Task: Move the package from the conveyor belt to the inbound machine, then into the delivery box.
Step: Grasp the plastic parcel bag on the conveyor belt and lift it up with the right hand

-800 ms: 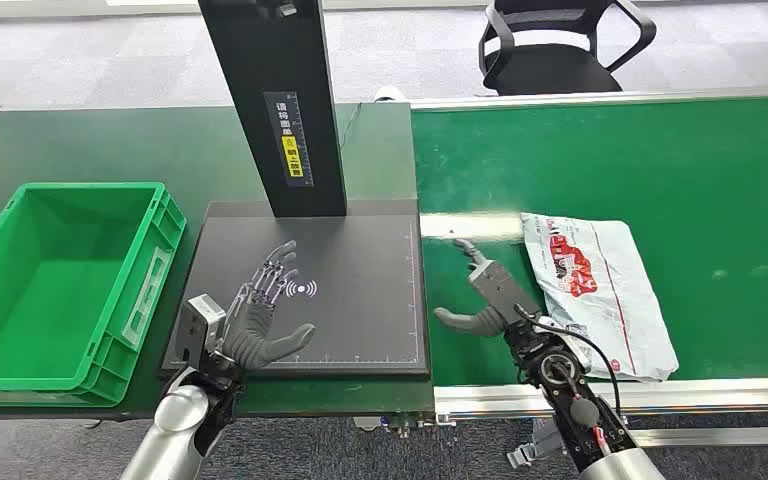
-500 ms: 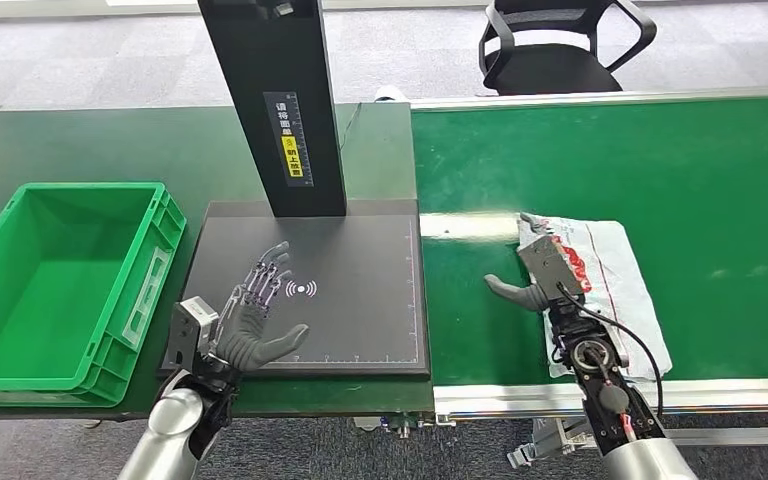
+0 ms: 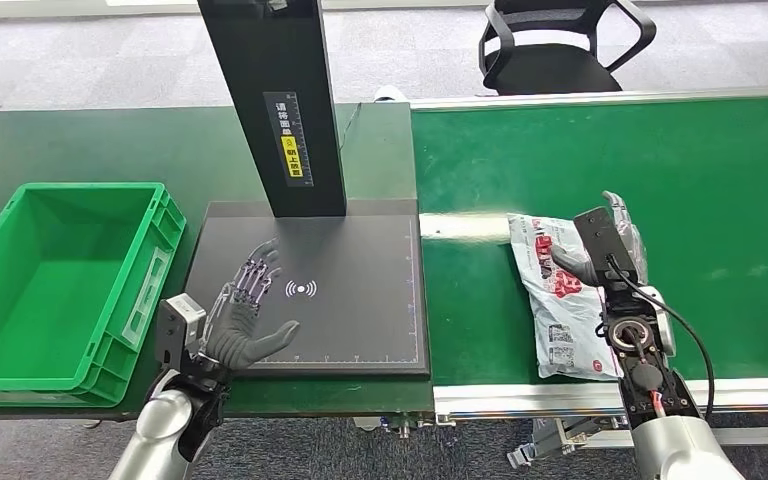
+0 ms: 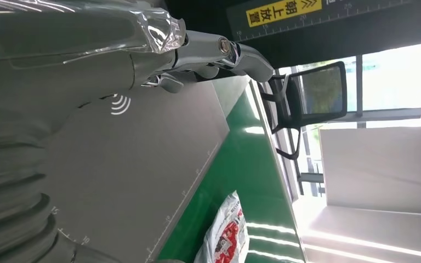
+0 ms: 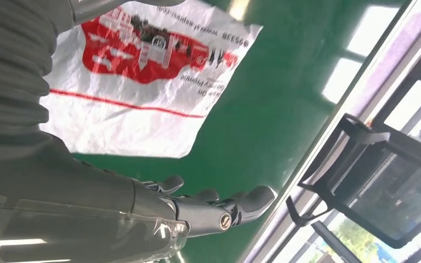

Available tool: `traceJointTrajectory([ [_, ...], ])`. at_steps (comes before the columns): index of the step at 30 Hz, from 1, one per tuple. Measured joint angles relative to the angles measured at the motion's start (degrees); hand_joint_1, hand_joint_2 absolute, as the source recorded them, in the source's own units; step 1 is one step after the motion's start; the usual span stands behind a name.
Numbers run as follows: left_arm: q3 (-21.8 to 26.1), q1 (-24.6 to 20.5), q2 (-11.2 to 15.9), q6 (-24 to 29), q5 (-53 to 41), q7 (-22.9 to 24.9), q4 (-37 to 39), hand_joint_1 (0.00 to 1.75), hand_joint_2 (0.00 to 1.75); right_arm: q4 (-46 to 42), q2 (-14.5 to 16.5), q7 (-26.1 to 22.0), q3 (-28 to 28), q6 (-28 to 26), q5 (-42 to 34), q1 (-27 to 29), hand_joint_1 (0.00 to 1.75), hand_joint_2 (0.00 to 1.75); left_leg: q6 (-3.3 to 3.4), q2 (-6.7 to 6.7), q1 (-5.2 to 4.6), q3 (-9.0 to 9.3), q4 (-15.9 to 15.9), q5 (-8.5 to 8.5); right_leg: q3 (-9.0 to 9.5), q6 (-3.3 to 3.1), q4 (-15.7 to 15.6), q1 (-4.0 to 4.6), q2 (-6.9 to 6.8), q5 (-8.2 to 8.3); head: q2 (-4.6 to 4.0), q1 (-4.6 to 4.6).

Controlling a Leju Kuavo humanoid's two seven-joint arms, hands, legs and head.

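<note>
1. The package [image 3: 560, 300] is a soft white bag with red print. It lies flat on the green conveyor belt [image 3: 720, 180], near the belt's front edge.
2. The right hand [image 3: 608, 250] is above the far right side of the package. Its thumb reaches over the red print. Its fingers [image 5: 219, 205] are stretched out and a little apart over the green belt, past the bag's edge. They hold nothing. Whether the thumb touches the bag is too hard to tell.
3. The left hand [image 3: 245, 315] is above the dark flat plate of the inbound machine [image 3: 360, 300], near the white wave sign [image 3: 301, 290]. Its fingers [image 4: 235, 52] are straight and spread out, and the hand is empty.
4. A tall black post [image 3: 275, 100] stands at the back of the plate. It has a small yellow label [image 3: 295, 155] on it.
5. The green delivery box [image 3: 140, 300] sits on the dark green bench [image 3: 110, 140], just beside the plate on the left. Nothing is in it.
6. A black office chair [image 3: 560, 45] stands on the grey floor behind the belt.
7. The package is well apart from the delivery box, with the machine plate between them.
</note>
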Motion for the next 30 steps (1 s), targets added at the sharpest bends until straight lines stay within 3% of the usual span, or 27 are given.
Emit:
traceJointTrajectory([
  [7, 0.5, 2.7, 1.0, 0.5, 0.0, 0.0, -2.1, 0.00, 1.75, 5.2, 0.5, 6.1, 0.3, 1.4, 6.4, -2.2, 0.00, 1.75, 0.00, -0.03, 0.00, -0.02, 0.0, 0.00, -0.01, 0.00, 0.0, 0.00, -0.03, 0.00, 0.00, 0.01],
  [25, 1.0, 3.2, 1.7, 0.6, -0.2, 0.0, -2.7, 0.00, 1.75, 8.7, 1.3, 6.6, 0.4, 1.9, 7.0, -3.2, 0.00, 1.75, 0.00, -0.03, 0.00, -0.02, 0.0, 0.00, 0.00, 0.00, 0.0, 0.00, -0.03, 0.00, 0.00, 0.01],
  [27, 1.0, 3.2, 1.7, 0.5, -0.2, 0.0, -2.7, 0.00, 1.75, 9.0, 1.3, 7.9, 0.6, 3.7, 8.5, -3.4, 0.00, 1.75, 0.00, -0.02, 0.00, -0.01, 0.0, 0.00, -0.01, 0.00, 0.0, 0.00, -0.03, 0.00, 0.00, 0.01],
  [30, 1.0, 3.1, 1.7, 0.1, -0.5, 0.1, -2.7, 0.00, 1.75, 10.2, 1.0, 12.1, 2.0, 10.5, 13.6, -3.8, 0.00, 1.75, 0.00, -0.02, 0.00, 0.01, 0.0, 0.00, -0.01, 0.00, 0.0, 0.00, -0.02, 0.00, 0.00, 0.01],
])
